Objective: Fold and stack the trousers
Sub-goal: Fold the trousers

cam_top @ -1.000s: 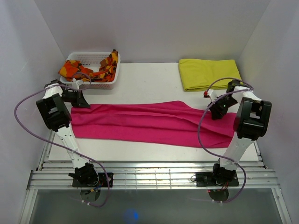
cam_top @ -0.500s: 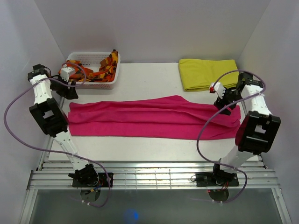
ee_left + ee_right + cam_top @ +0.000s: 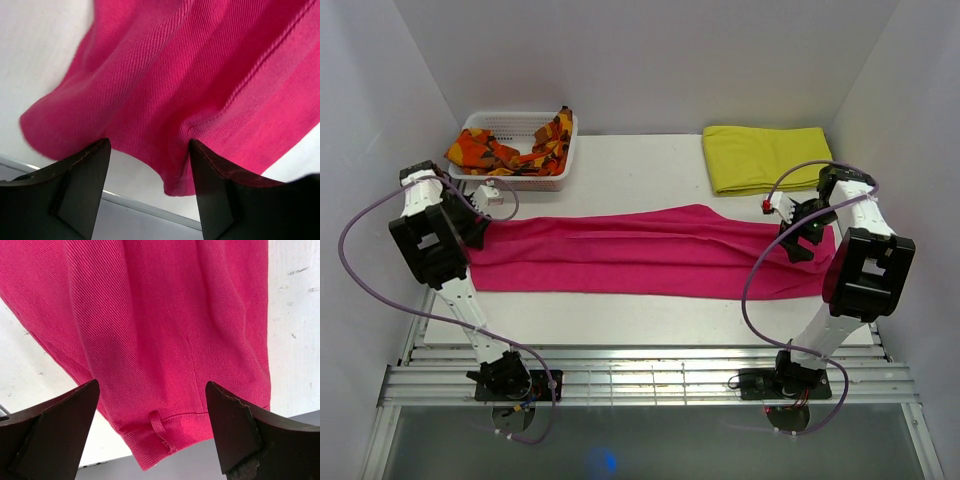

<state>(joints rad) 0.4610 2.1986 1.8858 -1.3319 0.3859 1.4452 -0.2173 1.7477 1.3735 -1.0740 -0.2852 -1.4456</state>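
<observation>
The magenta-pink trousers [image 3: 640, 255] lie flat in a long strip across the table, left to right. My left gripper [image 3: 477, 230] hovers open over their left end. In the left wrist view the hem [image 3: 200, 75] fills the space beyond the open gripper [image 3: 149, 145], with nothing pinched. My right gripper [image 3: 799, 245] hovers open over the right end. The right wrist view shows the waistband with a belt loop [image 3: 160, 430] below the open gripper [image 3: 152, 385], and nothing is held.
A white basket [image 3: 535, 180] at the back left holds an orange-and-red patterned cloth [image 3: 495, 152]. A folded yellow cloth [image 3: 765, 158] lies at the back right. White walls stand close on both sides. The table's front edge [image 3: 640, 345] meets metal rails.
Both grippers let go of the trouser ends and opened. The arms swung outward and up, then came back down over the ends. The trousers now lie straighter and a little farther back.
</observation>
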